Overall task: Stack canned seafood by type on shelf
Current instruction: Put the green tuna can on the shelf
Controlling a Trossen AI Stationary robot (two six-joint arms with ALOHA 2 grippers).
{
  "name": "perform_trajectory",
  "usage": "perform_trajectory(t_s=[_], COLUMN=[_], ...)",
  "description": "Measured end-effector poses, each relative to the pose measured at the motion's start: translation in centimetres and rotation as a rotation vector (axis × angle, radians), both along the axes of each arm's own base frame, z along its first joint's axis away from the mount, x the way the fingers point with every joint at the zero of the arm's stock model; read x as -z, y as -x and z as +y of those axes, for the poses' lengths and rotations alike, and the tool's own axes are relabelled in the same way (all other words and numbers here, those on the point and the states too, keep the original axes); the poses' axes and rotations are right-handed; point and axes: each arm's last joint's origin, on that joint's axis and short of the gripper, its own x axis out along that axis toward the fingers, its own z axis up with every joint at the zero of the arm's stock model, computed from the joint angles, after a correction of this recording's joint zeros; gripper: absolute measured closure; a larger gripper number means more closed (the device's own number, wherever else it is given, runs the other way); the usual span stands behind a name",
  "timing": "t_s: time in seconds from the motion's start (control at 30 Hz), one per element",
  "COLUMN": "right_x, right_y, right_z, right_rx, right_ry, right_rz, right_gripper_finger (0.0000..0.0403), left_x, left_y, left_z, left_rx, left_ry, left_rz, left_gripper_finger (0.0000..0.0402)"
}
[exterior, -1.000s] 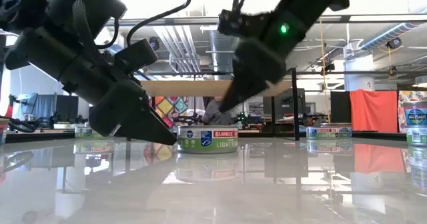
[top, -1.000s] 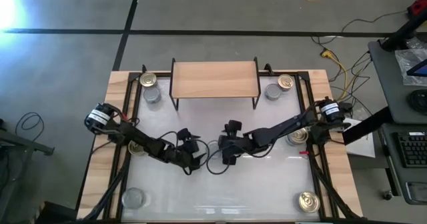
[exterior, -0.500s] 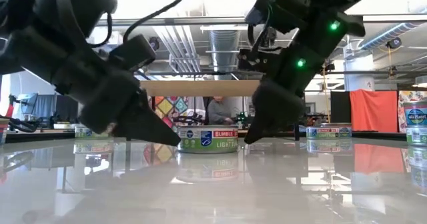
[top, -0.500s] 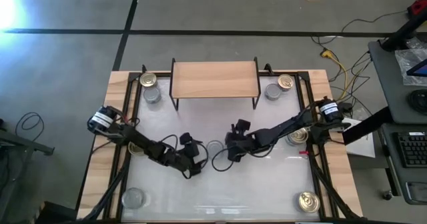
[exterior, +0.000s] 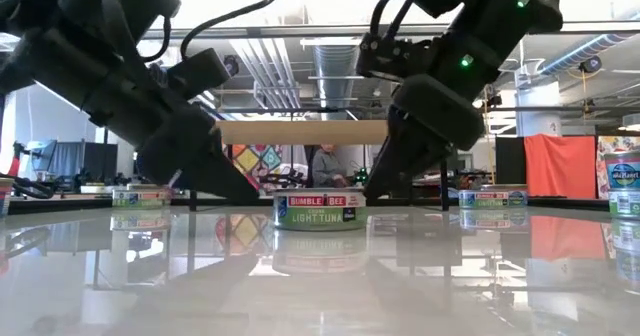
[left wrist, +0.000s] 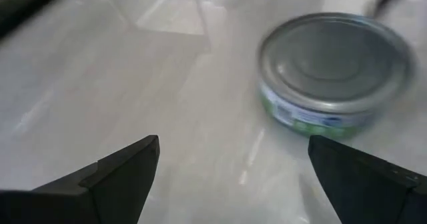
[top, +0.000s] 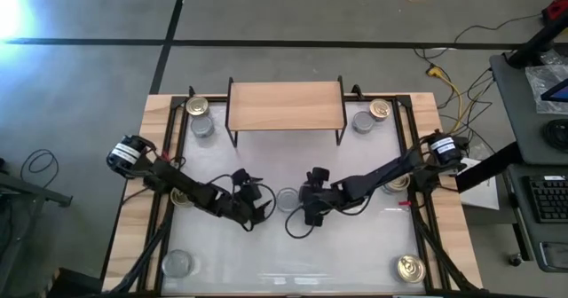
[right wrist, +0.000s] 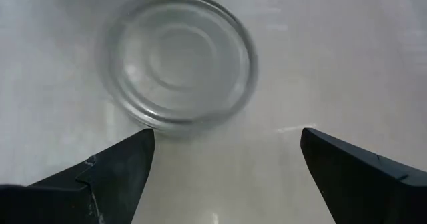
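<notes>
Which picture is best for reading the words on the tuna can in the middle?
The low view: the can is side-on there, so its label faces the camera. The left wrist view shows the silver top and a blurry strip of label. The right wrist view and the high view show only the top.

Overhead, table-level and both close wrist cameras share one tuna can (top: 287, 198).

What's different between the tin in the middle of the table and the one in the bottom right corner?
The middle tin has a silver-grey top; the corner tin has a shiny gold top. The middle tin sits between the open left gripper and open right gripper, neither touching it; the corner tin stands alone near the table's front edge. Both are short round cans standing upright, and neither is on the shelf yet.
</notes>
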Motion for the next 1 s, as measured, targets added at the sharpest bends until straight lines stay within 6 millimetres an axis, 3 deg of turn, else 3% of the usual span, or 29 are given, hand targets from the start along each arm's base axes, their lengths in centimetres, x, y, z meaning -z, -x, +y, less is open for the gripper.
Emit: perform_trajectory(t_s=[0.23, 0.63, 1.0], right_x=[0.1, 0.7, 2.0], right_y=[0.5, 0.8, -0.6], right_z=[-0.2, -0.1, -0.6], right_rx=[0.014, 0.021, 0.018], right_ry=[0.032, -0.016, -0.003], right_rz=[0.053, 0.045, -0.019], right_gripper_finger=[0.0035, 0.0035, 0.0035], left_x=[0.3, 1.4, 2.8], left_y=[-0.7, -2.4, -3.9], left_z=[-0.9, 1.0, 1.7], left_rx=[0.205, 0.288, 0.337], left_ry=[0.095, 0.058, 0.017], left_rz=[0.014, -0.005, -0.083], left_gripper_finger=[0.0031, 0.0002, 0.0002])
